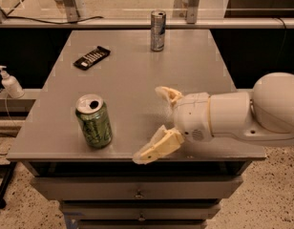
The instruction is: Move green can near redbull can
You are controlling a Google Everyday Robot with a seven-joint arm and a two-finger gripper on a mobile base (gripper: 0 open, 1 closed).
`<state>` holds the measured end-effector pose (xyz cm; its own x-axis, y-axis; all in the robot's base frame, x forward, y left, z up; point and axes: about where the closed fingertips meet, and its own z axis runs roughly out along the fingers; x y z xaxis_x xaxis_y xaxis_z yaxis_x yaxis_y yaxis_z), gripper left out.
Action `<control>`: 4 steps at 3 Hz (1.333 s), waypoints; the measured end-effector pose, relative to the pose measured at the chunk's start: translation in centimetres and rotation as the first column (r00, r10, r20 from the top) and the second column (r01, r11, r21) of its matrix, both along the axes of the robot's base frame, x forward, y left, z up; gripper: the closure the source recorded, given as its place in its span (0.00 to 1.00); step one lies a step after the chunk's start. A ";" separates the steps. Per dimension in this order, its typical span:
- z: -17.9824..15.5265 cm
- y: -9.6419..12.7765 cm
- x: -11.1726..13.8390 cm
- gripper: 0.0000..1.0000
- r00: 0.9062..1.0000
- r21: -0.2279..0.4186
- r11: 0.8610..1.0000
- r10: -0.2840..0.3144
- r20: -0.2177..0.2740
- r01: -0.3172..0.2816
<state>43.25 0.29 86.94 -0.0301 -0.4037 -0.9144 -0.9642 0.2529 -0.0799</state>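
- Two drink cans are standing upright on the grey metal table [137,70]: the wide green can with light mottled marks and a silver top [93,122] is sitting near the table's front-left corner, and the slim silver-and-blue redbull can [158,30] is standing at the table's far edge, about the middle. They are well apart.
- The green can is showing an opened hole in its top, so I am judging it to be empty or nearly empty, and therefore light. Its thin wall is probably denting under a hard squeeze, and its smooth side may be slipping in a weak one.
- I am thinking the best hold is across the middle of the round body, from the side, low enough that the can is not tipping.
- The white arm's gripper with two cream fingers [148,125] is hovering over the table's front edge, right of the middle. Its fingers are spreading wide apart, wider than the green can, and they are holding nothing and touching nothing.
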 end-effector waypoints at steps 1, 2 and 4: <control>-1.0 3.8 1.1 0.00 1.000 0.073 0.997 0.003 0.017 -0.004; -1.3 7.0 1.6 0.00 1.000 0.130 0.992 0.005 0.002 -0.006; -1.4 11.6 2.3 0.16 0.997 0.218 0.976 0.014 -0.073 0.002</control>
